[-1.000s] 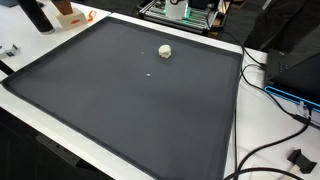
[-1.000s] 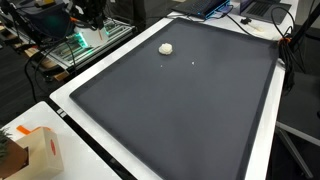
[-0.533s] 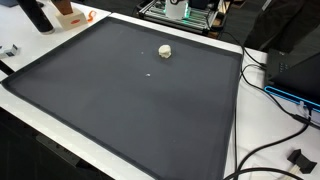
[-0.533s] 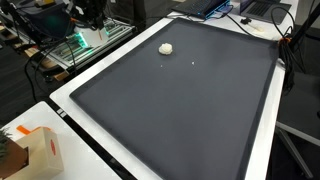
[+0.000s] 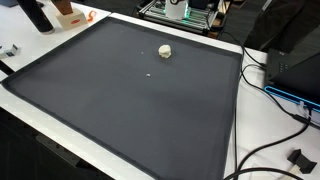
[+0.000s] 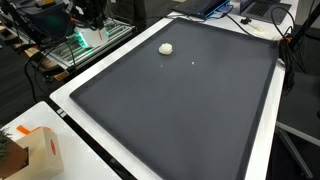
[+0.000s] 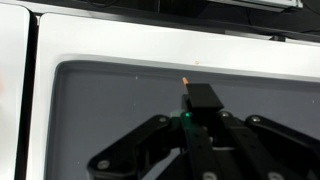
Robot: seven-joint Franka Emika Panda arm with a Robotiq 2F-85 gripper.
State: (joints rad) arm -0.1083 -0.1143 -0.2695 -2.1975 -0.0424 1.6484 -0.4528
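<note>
Even, bright indoor light throughout, soft shadows, slight blur; wrist view's white border glares.

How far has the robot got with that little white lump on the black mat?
Nothing looks done yet: the white lump sits alone on the black mat, with no arm near it in both exterior views. In hand: the wrist view shows the claw above the mat near its white border, holding a thin thing with an orange tip. Left: probably everything, starting with getting to the lump.
</note>
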